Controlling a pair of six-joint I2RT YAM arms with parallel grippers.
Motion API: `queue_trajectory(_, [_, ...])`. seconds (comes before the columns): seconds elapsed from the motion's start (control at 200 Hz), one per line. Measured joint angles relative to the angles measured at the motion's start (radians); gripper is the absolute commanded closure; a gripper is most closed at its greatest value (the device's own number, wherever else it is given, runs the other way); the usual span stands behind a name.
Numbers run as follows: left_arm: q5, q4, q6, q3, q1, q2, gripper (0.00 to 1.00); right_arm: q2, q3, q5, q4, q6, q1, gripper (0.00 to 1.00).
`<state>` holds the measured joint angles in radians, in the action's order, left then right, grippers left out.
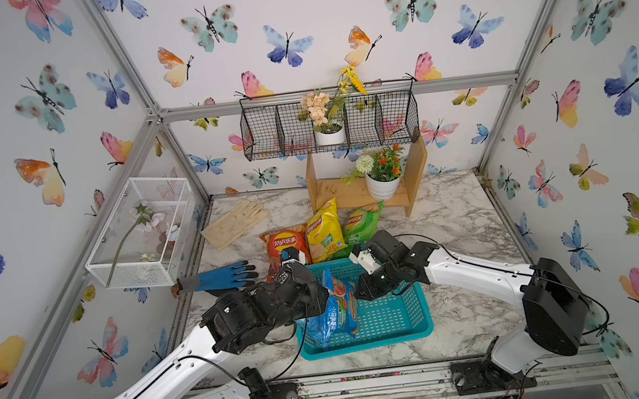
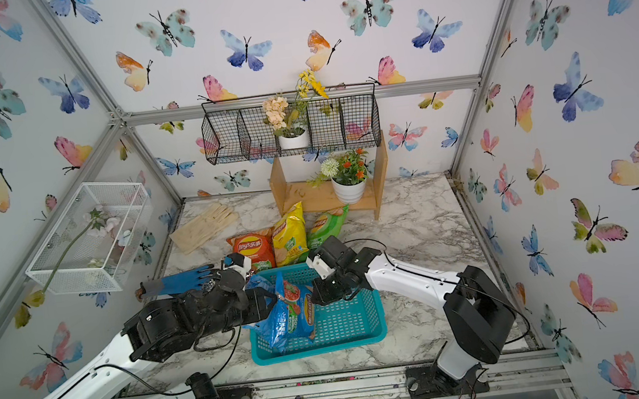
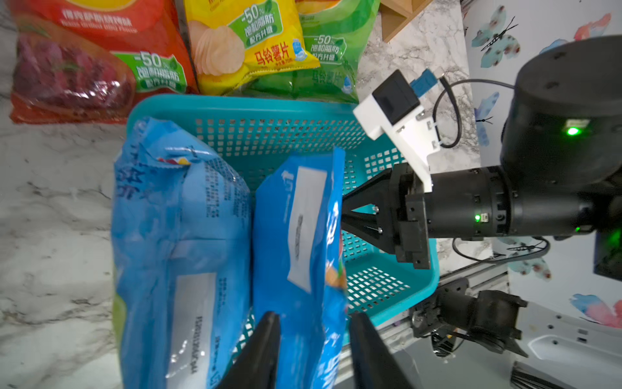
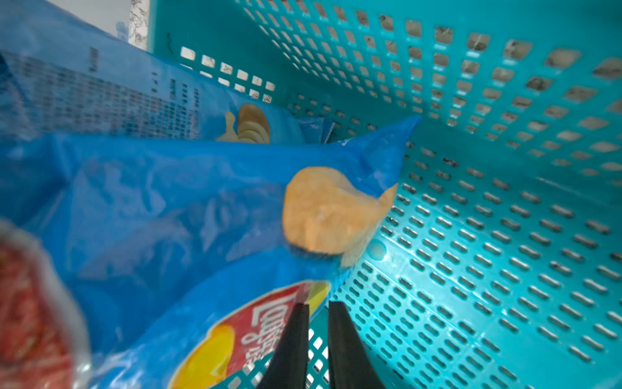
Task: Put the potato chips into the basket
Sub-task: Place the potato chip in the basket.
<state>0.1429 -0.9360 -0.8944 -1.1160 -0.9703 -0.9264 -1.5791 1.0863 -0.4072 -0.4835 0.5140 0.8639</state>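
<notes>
Left claw (image 3: 313, 315) parted, straddling upright blue bag (image 3: 299, 219).

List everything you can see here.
basket: one, teal, on table
blue chip bags: two, blue, on edge in basket
red chip bag: one, red, behind basket
yellow chip bag: one, yellow, behind basket
green chip bag: one, green, behind basket
work glove: one, blue-black, left of basket
beige gloves: likely pair, beige, rear left
mesh box: one, white, left wall
wire basket: one, black, back wall
wooden shelf: one, tan, rear, holding potted plant
left gripper: one, black, open astride blue chip bag
right gripper: one, black, nearly shut, empty, in basket
</notes>
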Motion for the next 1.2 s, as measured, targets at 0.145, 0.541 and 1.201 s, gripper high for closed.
queue_trajectory(0.145, [0.01, -0.001, 0.024, -0.005, 0.031, 0.005, 0.34, -0.026, 0.016, 0.007, 0.0, -0.001, 0.0, 0.83])
queue_trajectory(0.541, [0.053, 0.011, 0.127, -0.097, 0.035, 0.048, 0.24, -0.03, 0.111, 0.115, -0.066, -0.032, 0.0, 0.74])
queue_trajectory(1.201, [0.258, 0.106, 0.345, -0.182, 0.039, 0.153, 0.01, 0.23, 0.19, 0.517, -0.052, -0.145, -0.058, 0.23])
